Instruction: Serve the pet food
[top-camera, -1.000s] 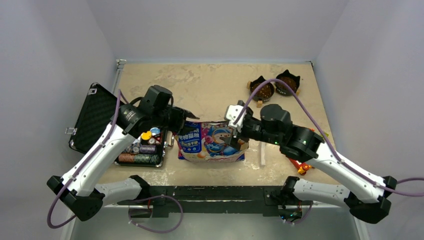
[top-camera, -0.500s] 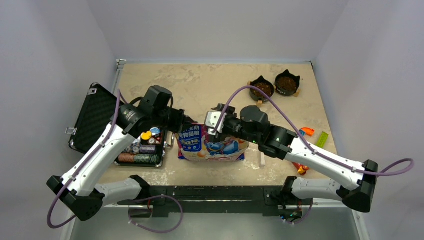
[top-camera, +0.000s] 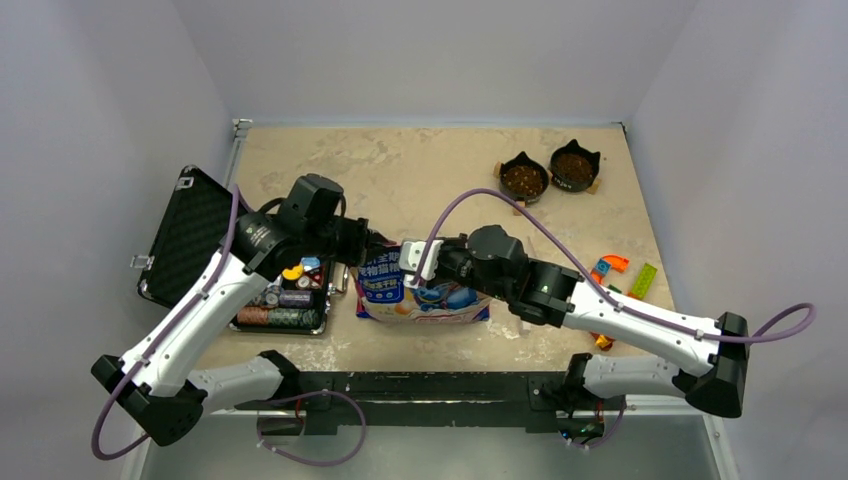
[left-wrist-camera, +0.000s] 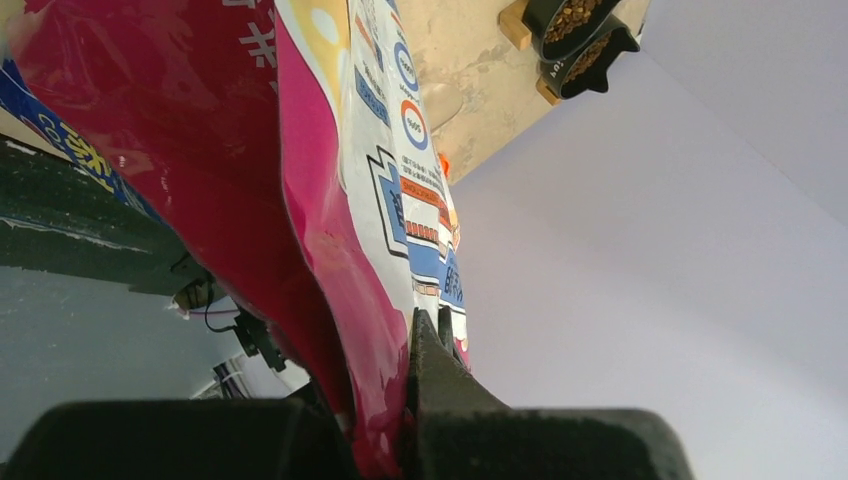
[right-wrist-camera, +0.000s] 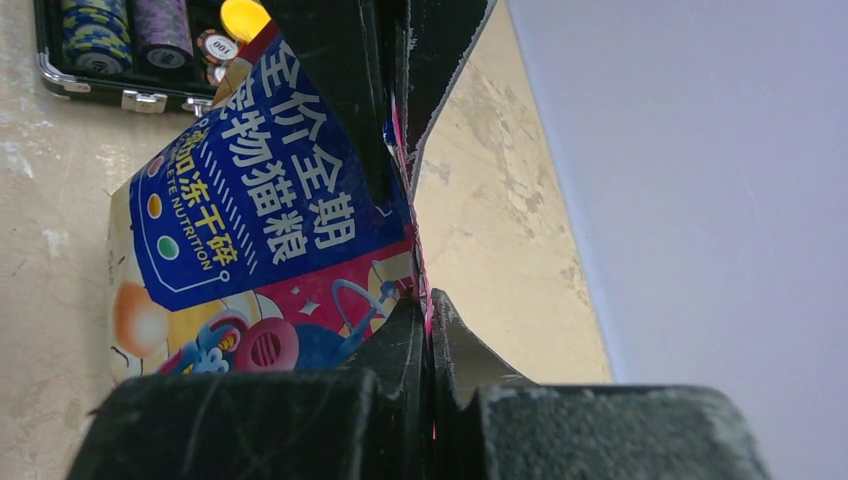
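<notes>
The left gripper (left-wrist-camera: 395, 350) pinches the food bag (top-camera: 385, 285) tight; the right gripper (right-wrist-camera: 424, 300) clamps its top edge. The label reads "全价全期" (also "NUTRITION").

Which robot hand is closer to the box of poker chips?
Left. The left gripper holds the bag beside the chip case; the right gripper holds it farther away.
</notes>
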